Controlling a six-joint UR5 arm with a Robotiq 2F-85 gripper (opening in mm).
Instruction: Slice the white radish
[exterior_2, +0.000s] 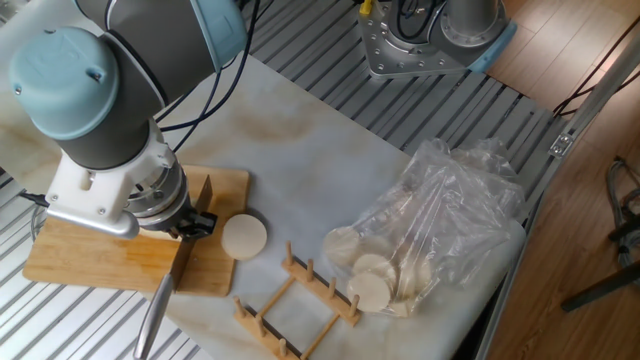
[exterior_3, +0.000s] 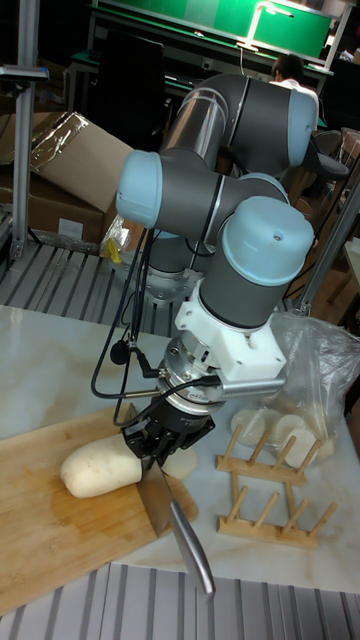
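- A clear plastic bag (exterior_2: 455, 215) lies crumpled on the right side of the surface (exterior_2: 300, 150); pale round slices (exterior_2: 368, 278) sit piled inside its lower end, seen through the film.
- In the tall fixed view the same bag (exterior_3: 318, 365) shows behind the arm, with slices (exterior_3: 262, 422) pressed against its near side.
- A small wooden rack (exterior_2: 295, 300) with upright pegs stands just in front of the bag, nothing slotted into it; it also shows in the tall view (exterior_3: 272, 492).
- The gripper (exterior_3: 160, 445) hangs low over the cutting board (exterior_3: 50, 520), jaws clenched on the blade of a knife (exterior_3: 175, 520).
- The knife slopes down and away from the jaws, its steel handle reaching past the board's near edge; in the fixed view the handle (exterior_2: 155, 305) runs off toward the bottom of the picture.
- In the fixed view the gripper (exterior_2: 185, 222) sits over the board's (exterior_2: 90, 255) right part, the jaws themselves mostly hidden by the wrist.
- The radish (exterior_3: 100, 468) lies on its side on the board, rounded end to the left, the other end tucked under the gripper and touching or nearly touching the blade.
- In the fixed view the radish is mostly hidden under the arm; a separate pale slice lies flat at the board's right edge, just beside the gripper.
- Whether the blade has entered the radish cannot be told.
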